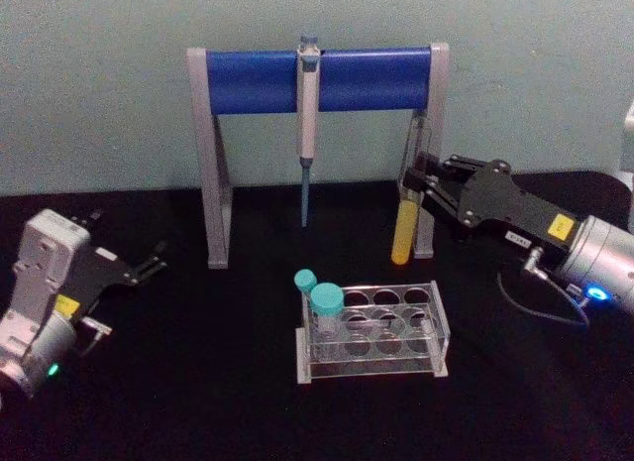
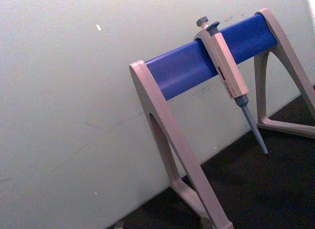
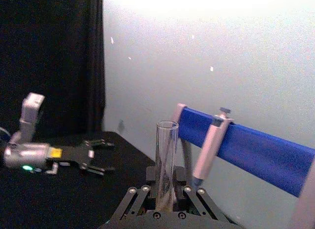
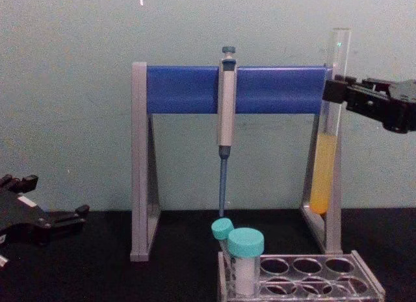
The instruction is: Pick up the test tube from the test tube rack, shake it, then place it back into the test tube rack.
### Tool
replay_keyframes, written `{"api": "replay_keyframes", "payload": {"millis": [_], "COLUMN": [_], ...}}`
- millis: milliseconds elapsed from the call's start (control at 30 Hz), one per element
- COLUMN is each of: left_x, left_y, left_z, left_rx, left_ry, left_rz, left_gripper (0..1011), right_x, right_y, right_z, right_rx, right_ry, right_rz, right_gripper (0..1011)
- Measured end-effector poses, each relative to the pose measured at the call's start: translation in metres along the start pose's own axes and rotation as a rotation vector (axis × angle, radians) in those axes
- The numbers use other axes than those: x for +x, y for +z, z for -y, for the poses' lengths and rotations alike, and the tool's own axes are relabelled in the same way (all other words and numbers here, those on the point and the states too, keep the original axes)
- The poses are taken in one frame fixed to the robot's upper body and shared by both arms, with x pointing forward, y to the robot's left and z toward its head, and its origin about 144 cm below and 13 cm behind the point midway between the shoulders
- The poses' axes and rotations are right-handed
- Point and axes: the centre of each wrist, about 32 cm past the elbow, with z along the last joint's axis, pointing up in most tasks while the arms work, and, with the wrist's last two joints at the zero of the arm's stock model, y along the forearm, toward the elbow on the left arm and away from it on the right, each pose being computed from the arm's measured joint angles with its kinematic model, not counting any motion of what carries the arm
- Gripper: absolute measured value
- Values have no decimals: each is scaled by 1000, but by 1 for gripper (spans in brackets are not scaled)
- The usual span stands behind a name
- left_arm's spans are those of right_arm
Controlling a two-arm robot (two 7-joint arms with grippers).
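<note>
Our right gripper (image 1: 414, 179) is clamping the test tube (image 1: 401, 233) on its clear upper part, upright, presumably so the open mouth is not spilling the yellow liquid; we are holding it raised behind the test tube rack (image 1: 437, 327), beside the pipette stand (image 1: 258, 81)'s right leg; our left gripper (image 1: 151, 263) is idling far left, fingers apart; the right gripper's fingers are hiding some glass, and we cannot tell its hole.

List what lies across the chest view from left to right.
left gripper, open and parked → pipette stand's left leg → pipette → test tube, held off the table by the right gripper reaching in from the right edge.
</note>
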Motion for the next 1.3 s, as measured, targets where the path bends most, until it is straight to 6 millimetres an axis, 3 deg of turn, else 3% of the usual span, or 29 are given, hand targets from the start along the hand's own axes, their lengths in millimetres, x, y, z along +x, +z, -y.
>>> {"api": "replay_keyframes", "payload": {"millis": [200, 700, 1300], "left_x": [0, 0, 0], "left_y": [0, 0, 0], "left_z": [0, 0, 0], "left_rx": [0, 0, 0], "left_ry": [0, 0, 0], "left_rz": [0, 0, 0], "left_gripper": [1001, 1001, 1001], "right_x": [-2, -12, -13], "right_y": [-1, 1, -13], "right_z": [3, 33, 35], "right_rx": [11, -36, -87], "right_ry": [32, 12, 3], "right_rz": [-54, -78, -77], "right_gripper": [226, 226, 226]}}
